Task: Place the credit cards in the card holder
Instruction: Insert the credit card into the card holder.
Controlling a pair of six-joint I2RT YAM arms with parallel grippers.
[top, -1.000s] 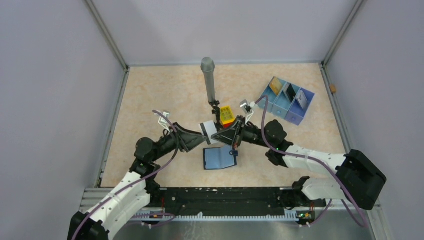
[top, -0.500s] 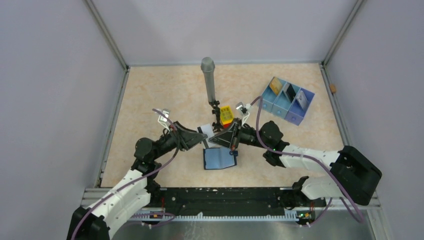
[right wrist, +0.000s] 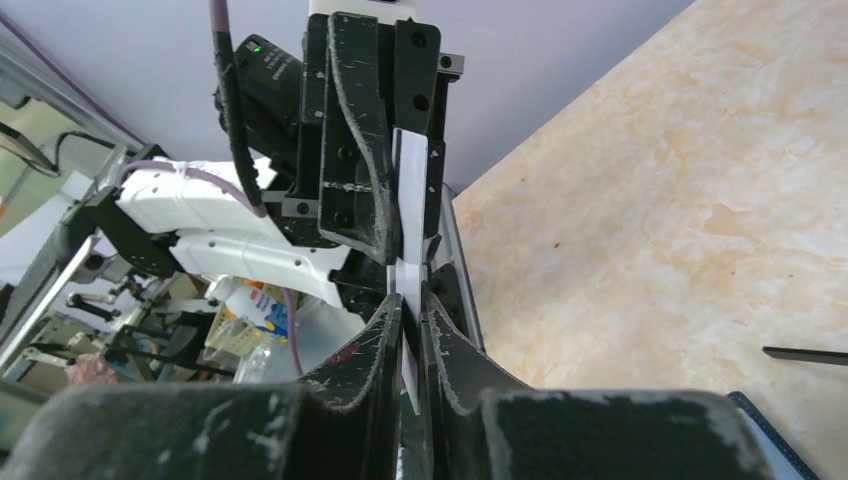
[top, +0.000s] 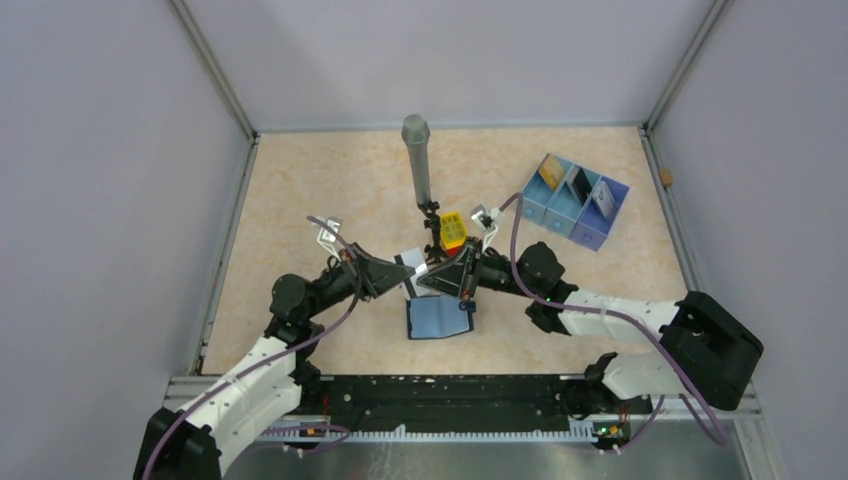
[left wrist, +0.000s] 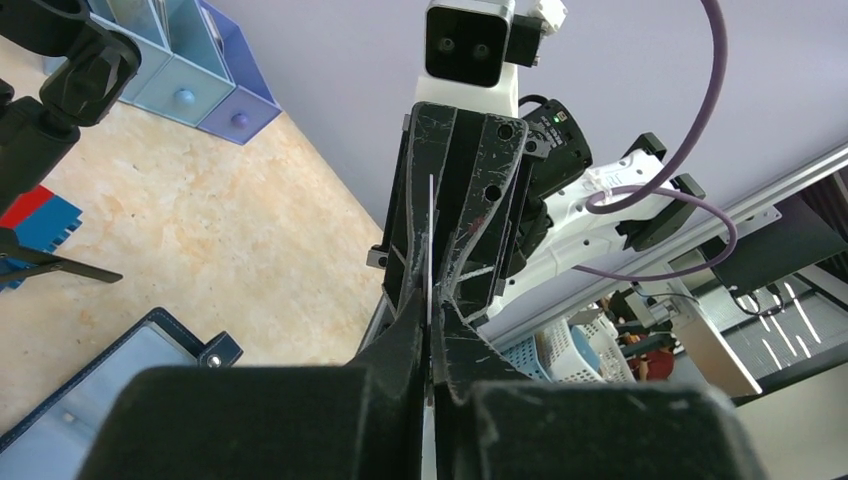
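Note:
A pale white credit card [top: 411,263] hangs in the air between both arms, just above the open navy card holder [top: 438,317]. My left gripper [top: 404,272] is shut on its left end and my right gripper [top: 427,272] is shut on its right end. The left wrist view shows the card [left wrist: 430,235] edge-on, pinched by my left gripper [left wrist: 430,322], with the card holder [left wrist: 95,395] below left. In the right wrist view the card [right wrist: 412,185] stands in my right gripper [right wrist: 411,312]. More credit cards [top: 548,172] stand in the tray.
A pale blue three-compartment tray [top: 585,222] sits at the back right. A yellow-topped brick block [top: 453,230] and a tall grey cylinder on a black stand [top: 417,160] are just behind the grippers. Metal rails edge the table [top: 300,190].
My left gripper has closed onto the white card that the right gripper holds. The right arm shifted slightly left and lower, bringing the card nearer the card holder.

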